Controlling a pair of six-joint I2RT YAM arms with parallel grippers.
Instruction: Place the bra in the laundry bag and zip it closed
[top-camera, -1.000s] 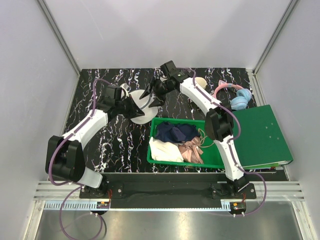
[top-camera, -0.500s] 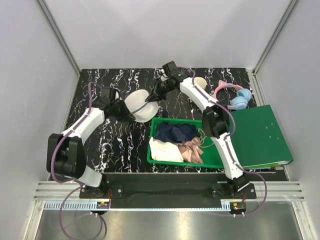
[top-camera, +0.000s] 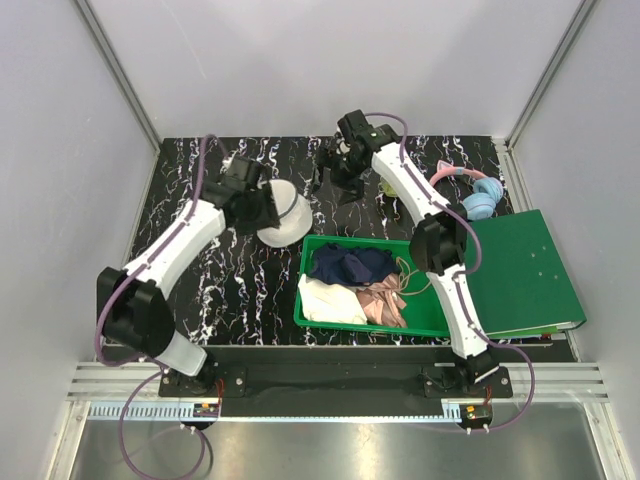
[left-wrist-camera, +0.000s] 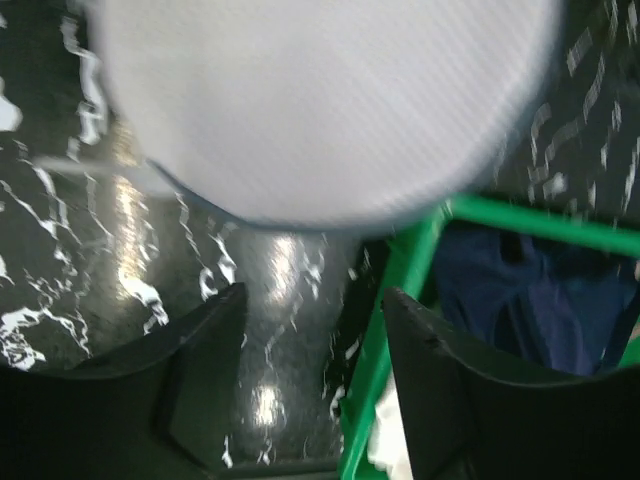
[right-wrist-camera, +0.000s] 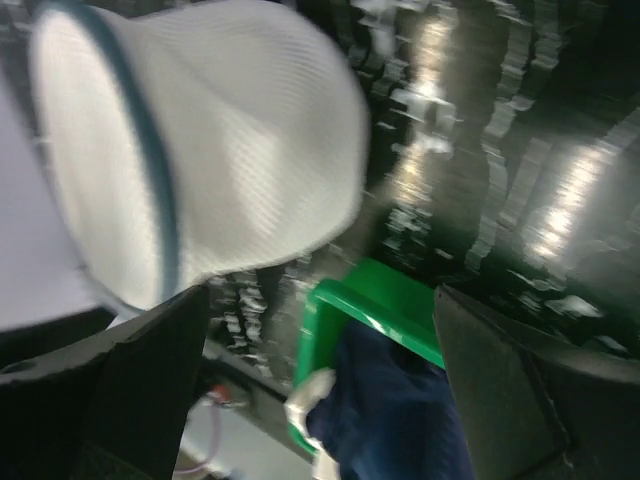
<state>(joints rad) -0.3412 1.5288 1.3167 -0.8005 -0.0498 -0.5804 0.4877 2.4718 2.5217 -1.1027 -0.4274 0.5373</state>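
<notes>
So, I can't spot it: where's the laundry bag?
Top view, left of centre: the laundry bag is just beyond the green bin's far-left corner, right by the left gripper.

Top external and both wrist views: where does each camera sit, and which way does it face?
Top external: fixed above and behind the bases, looking down on the table; both arms show whole.
Left wrist: on the left arm, looking past its open fingers at the laundry bag and green bin.
Right wrist: on the right arm, past its fingers, blurred.
Shared: both wrist views catch the same bag and bin corner.
</notes>
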